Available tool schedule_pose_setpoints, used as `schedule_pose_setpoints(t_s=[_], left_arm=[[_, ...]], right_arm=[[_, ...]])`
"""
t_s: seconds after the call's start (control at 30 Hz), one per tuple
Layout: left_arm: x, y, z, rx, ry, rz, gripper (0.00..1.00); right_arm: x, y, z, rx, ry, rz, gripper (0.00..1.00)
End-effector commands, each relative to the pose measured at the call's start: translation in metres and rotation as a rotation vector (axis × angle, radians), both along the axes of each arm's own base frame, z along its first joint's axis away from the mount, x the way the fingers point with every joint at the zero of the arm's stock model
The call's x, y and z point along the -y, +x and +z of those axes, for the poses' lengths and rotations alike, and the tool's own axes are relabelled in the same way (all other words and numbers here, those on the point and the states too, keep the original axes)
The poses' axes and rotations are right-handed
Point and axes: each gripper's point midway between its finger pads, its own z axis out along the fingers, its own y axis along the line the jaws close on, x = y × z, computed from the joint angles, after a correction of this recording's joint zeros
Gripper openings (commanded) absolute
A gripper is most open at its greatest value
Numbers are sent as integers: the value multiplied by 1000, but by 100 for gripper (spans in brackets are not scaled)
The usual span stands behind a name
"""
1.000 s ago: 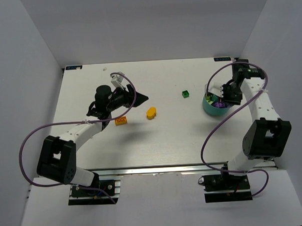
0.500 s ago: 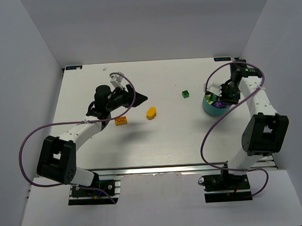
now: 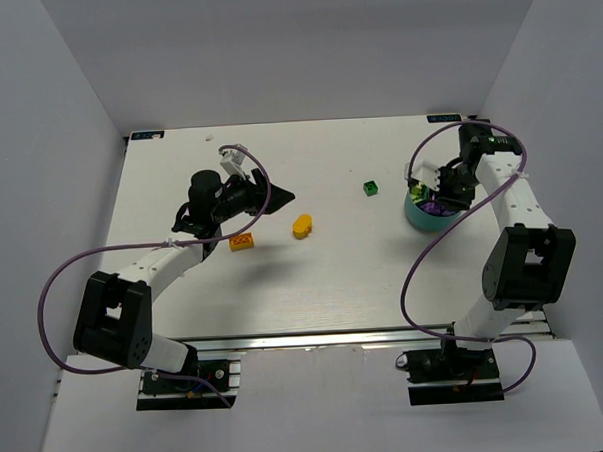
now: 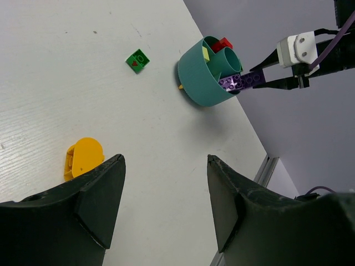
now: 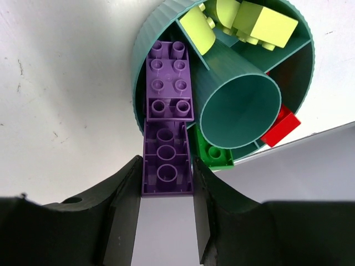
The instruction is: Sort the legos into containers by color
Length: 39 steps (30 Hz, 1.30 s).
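From above, the table [image 3: 314, 285] lay mostly bare, with open room across its middle and its 6 o'clock half. The teal bowl [image 3: 418, 219] sat close to the 3 o'clock edge, near the white side wall [image 3: 566, 94]. The right arm [image 3: 521, 211] curled over the bowl. A green brick [image 3: 370, 188] lay apart from the bowl at its 9 o'clock. The oval orange-yellow brick [image 3: 302, 226] lay near centre, with an orange brick [image 3: 242, 242] just beside it at 8 o'clock. The left fingers [image 3: 278, 196] hovered at the oval's 11 o'clock.

In the left wrist view, the left fingers were spread wide and held nothing. The oval lay on the table beside the 9 o'clock finger, with clear table between the fingers. The table edge ran close behind the bowl.

In the right wrist view, the right fingers [image 5: 125, 205] pinched a purple brick [image 5: 166, 160] by its long sides. Its far end met a second purple brick [image 5: 169, 83] that stood in the bowl's 9 o'clock compartment. Whether the two were joined could not be told. Lime bricks [image 5: 260, 22] filled the 12 o'clock compartment. A second green brick [image 5: 213, 154] and a red brick [image 5: 280, 127] sat between 4 and 6 o'clock, around the empty inner cup [image 5: 238, 111].
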Motion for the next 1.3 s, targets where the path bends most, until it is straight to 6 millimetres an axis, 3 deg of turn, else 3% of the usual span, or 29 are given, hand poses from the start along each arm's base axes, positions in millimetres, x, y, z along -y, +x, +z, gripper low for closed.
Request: schedule_pose_setpoints(t_s=[0.0, 0.5, 0.57, 0.6, 0.7, 0.77, 0.8, 0.9, 1.13, 1.27], left_arm=[[-3, -4, 15, 43, -11, -4, 70], [-4, -7, 13, 41, -20, -2, 70], [-4, -8, 13, 39, -21, -4, 70], [-4, -8, 12, 35, -21, -3, 70], [-4, -8, 14, 41, -23, -3, 70], [-4, -7, 13, 40, -22, -3, 70], [-4, -8, 14, 40, -22, -3, 70], [-4, -7, 14, 40, -22, 0, 70], [-4, -5, 15, 41, -20, 7, 70], [-7, -2, 15, 35, -8, 23, 70]], right_arm=[[-5, 9, 3, 26, 44, -24, 0], [-18, -3, -18, -38, 125, -63, 0], [-18, -3, -19, -36, 127, -69, 7], [-18, -1, -18, -30, 127, -70, 19], [-17, -1, -17, -21, 124, -76, 40], [-16, 1, -14, -6, 120, -78, 49], [-15, 2, -11, 2, 115, -82, 57], [-13, 4, -2, 23, 110, -89, 66], [-12, 7, 40, 55, 127, -135, 68], [-17, 17, 90, 141, 169, -154, 69]])
